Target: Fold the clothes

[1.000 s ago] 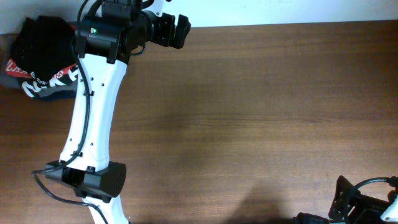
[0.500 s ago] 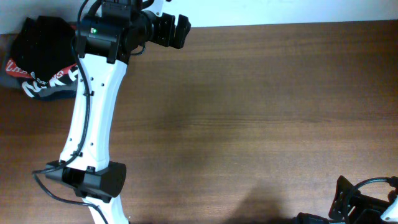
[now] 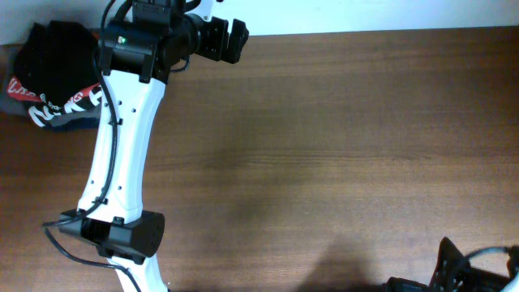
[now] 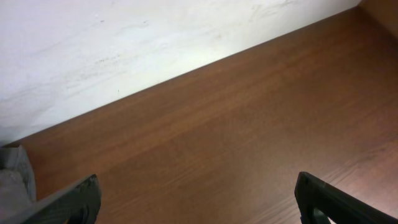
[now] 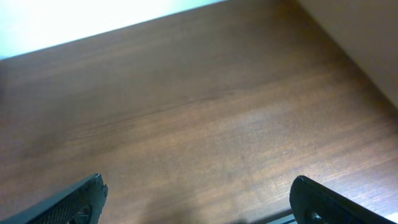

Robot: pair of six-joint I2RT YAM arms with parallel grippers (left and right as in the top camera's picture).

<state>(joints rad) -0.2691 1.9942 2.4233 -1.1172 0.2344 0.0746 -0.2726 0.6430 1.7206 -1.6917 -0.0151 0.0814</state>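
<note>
The clothes, a black garment (image 3: 55,50), lie bunched in a pile at the table's far left corner in the overhead view. My left gripper (image 3: 238,42) hovers open at the far edge, well to the right of that pile, with nothing in it. In the left wrist view its fingers (image 4: 69,201) stand wide apart over bare wood, the left gripper (image 4: 199,205) empty. My right gripper (image 3: 451,269) sits at the near right corner, partly cut off. The right wrist view shows the right gripper (image 5: 199,205) open over bare table.
A red shirt with white lettering (image 3: 61,99) and a grey garment (image 3: 69,123) lie in the same pile under the black one. A scrap of grey fabric (image 4: 12,177) shows at the left wrist view's edge. A white wall (image 4: 124,43) runs along the far table edge.
The right gripper has slid slightly toward the near edge of the overhead view. The left arm and the pile have not moved.
</note>
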